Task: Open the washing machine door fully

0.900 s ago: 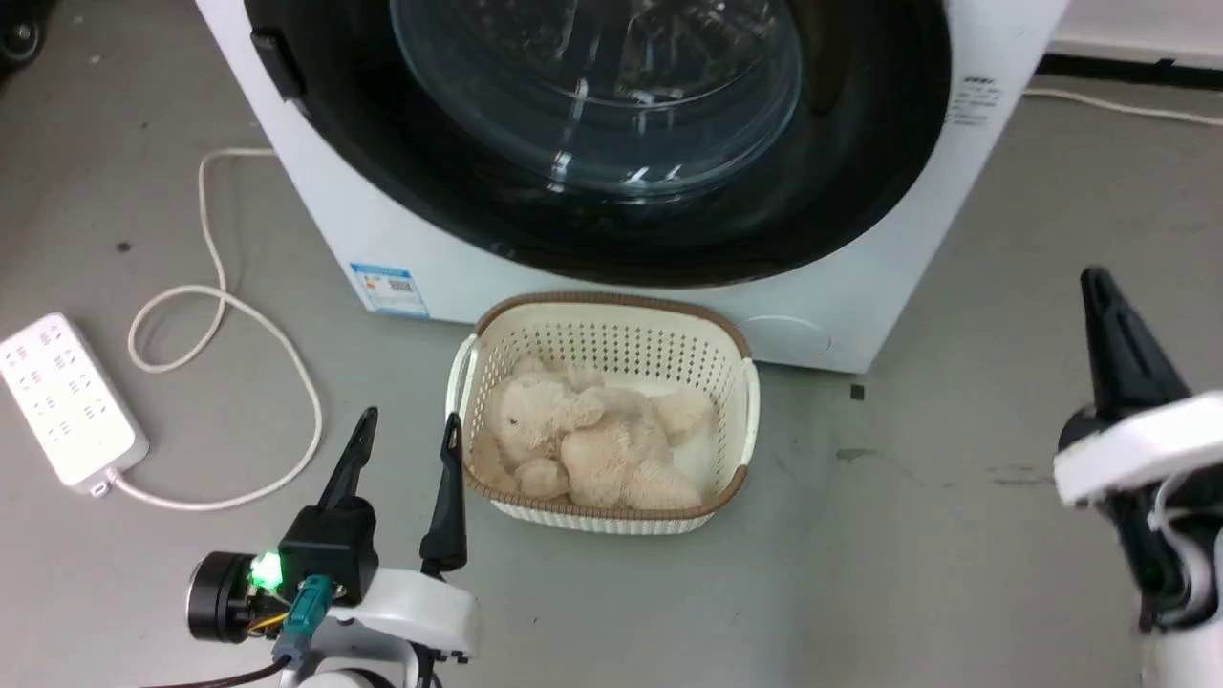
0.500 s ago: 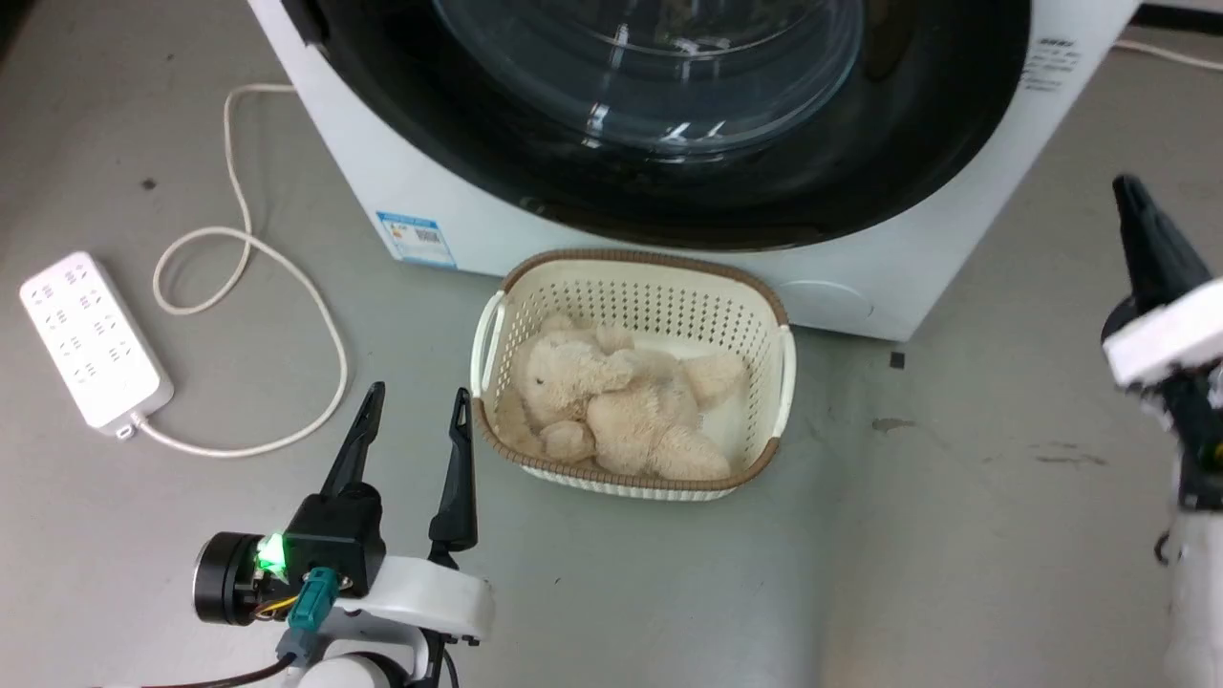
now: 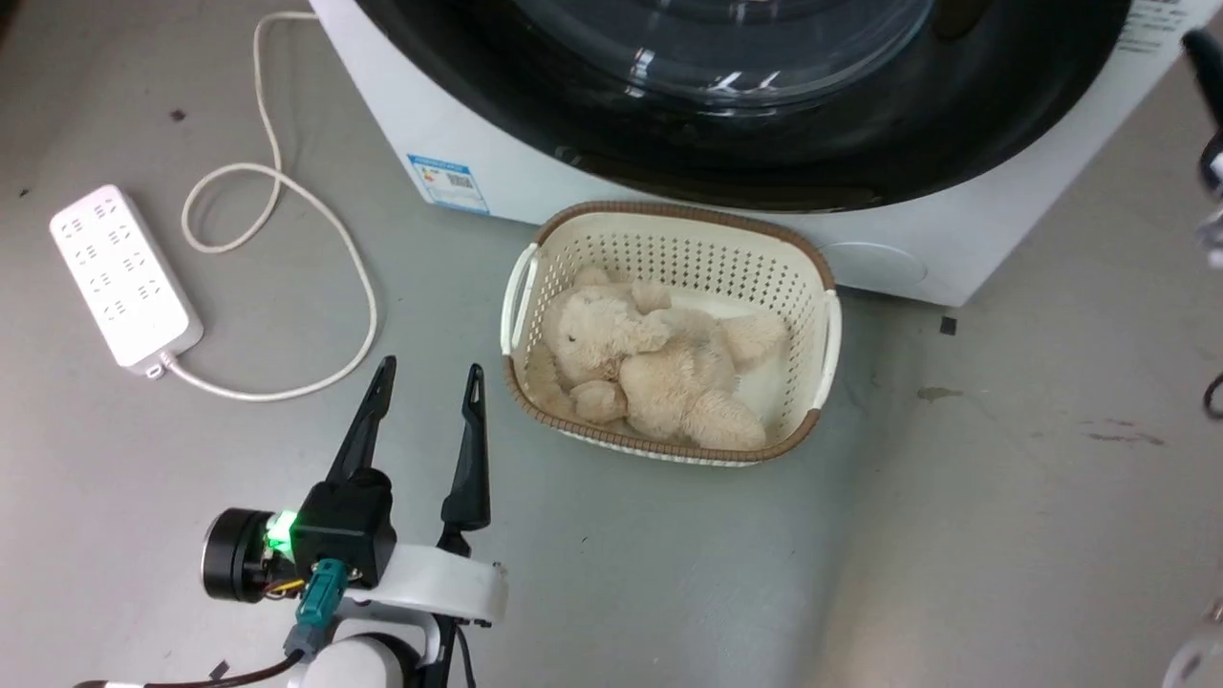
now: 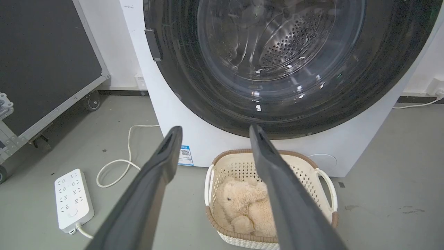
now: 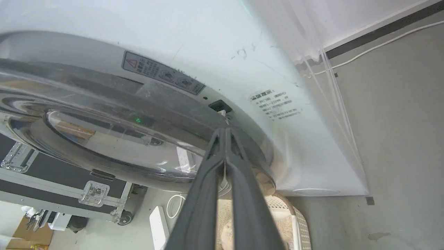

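On my right gripper [image 5: 225, 132] the fingers are pressed together, tips at the rim of the washing machine door [image 5: 104, 114]; I cannot tell whether they touch it. My left gripper [image 3: 428, 368] holds its fingers wide over the floor [image 3: 1003, 535], beside a basket [image 3: 669, 212] with a plush bear [image 3: 650, 363]. The door fronts the white washing machine [image 3: 449, 124].

Looks like a robot test lab/workshop, not a home: bare grey concrete floor [image 3: 1003, 535], washing machine [image 4: 166, 114] standing free straight ahead of the left gripper [image 4: 215, 129], black flight case [image 4: 45, 59] w/ metal edging & casters ahead-left of it, power strip [image 4: 73, 199] lying loose on the floor just to its left.
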Robot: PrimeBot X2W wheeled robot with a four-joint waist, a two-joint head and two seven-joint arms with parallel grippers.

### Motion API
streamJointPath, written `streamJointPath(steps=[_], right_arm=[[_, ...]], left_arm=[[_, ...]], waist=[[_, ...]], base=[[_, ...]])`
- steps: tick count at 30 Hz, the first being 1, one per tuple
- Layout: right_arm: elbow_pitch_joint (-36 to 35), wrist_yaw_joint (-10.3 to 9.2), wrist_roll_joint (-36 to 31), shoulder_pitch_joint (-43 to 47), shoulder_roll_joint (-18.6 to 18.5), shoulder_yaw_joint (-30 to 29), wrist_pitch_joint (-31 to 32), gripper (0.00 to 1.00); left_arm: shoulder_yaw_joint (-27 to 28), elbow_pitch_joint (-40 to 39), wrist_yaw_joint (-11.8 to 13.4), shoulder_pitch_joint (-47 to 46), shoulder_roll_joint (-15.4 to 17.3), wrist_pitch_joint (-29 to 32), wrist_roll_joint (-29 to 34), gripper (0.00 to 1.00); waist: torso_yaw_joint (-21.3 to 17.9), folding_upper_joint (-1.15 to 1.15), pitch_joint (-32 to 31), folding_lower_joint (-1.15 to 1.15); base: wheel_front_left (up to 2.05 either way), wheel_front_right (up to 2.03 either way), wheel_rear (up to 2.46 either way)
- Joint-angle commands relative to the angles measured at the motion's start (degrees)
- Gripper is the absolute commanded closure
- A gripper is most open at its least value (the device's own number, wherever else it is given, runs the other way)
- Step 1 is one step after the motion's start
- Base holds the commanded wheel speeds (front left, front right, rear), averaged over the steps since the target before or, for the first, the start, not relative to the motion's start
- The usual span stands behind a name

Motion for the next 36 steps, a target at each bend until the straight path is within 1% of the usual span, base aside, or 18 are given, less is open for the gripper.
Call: streamJointPath(steps=[1, 9, 15, 18, 25, 31, 34, 35, 36], right_arm=[[5.54, -0.01, -0.54, -7.00, -1.49, -3.20, 3.76, 1.00], [13.84, -0.02, -1.96, -16.77, -2.51, -9.22, 9.72, 1.00], [17.46, -0.02, -2.30, -21.98, -2.32, -13.17, 14.12, 1.00], [18.94, -0.02, -2.91, -23.48, -2.25, -15.30, 17.72, 1.00], [18.54, -0.03, -3.07, -21.92, -1.11, -19.59, 24.36, 1.00], [15.16, -0.03, -2.22, -17.09, 2.27, -22.90, 31.60, 1.00], [12.98, -0.04, -1.53, -13.87, 3.83, -23.74, 36.48, 1.00], [12.98, -0.04, -1.53, -13.87, 3.83, -23.74, 36.48, 1.00], [11.37, -0.04, -0.72, -11.68, 4.55, -24.20, 39.61, 1.00]], left_arm=[[-1.18, -0.60, 0.49, -1.52, 0.04, -1.08, -0.56, 0.00], [-3.25, -1.60, 1.63, -2.82, 0.05, -2.04, -1.15, 0.00], [-4.12, -1.94, 2.26, -3.95, 0.05, -2.76, -1.43, 0.00], [-4.71, -1.98, 2.72, -4.39, 0.05, -3.24, -1.66, 0.00], [-5.14, -1.64, 3.10, -4.59, 0.05, -4.08, -1.75, 0.00], [-4.98, -0.71, 2.66, -3.77, 0.06, -4.80, -1.56, 0.00], [-4.98, -0.20, 2.33, -2.99, 0.07, -5.16, -1.48, 0.00], [-4.98, -0.20, 2.33, -2.99, 0.07, -5.16, -1.48, 0.00], [-5.05, 0.17, 2.06, -2.31, 0.13, -5.40, -1.42, 0.00]], waist=[[1.28, 0.00, 1.49, 0.00], [3.01, 0.00, 4.22, 0.00], [4.08, 0.00, 5.85, 0.00], [4.62, 0.00, 6.36, 0.00], [4.85, 0.00, 4.88, 0.00], [4.40, 0.00, 1.32, 0.00], [4.11, 0.00, -0.83, 0.00], [4.11, 0.00, -0.83, 0.00], [4.01, 0.00, -2.14, 0.00]], base=[[0.00, 0.00, 0.00], [0.00, 0.00, 0.00], [0.00, 0.00, 0.00], [0.00, 0.00, 0.00], [0.00, 0.00, 0.00], [0.00, 0.00, 0.00], [0.00, 0.00, 0.00], [0.00, 0.00, 0.00], [0.00, 0.00, 0.00]])
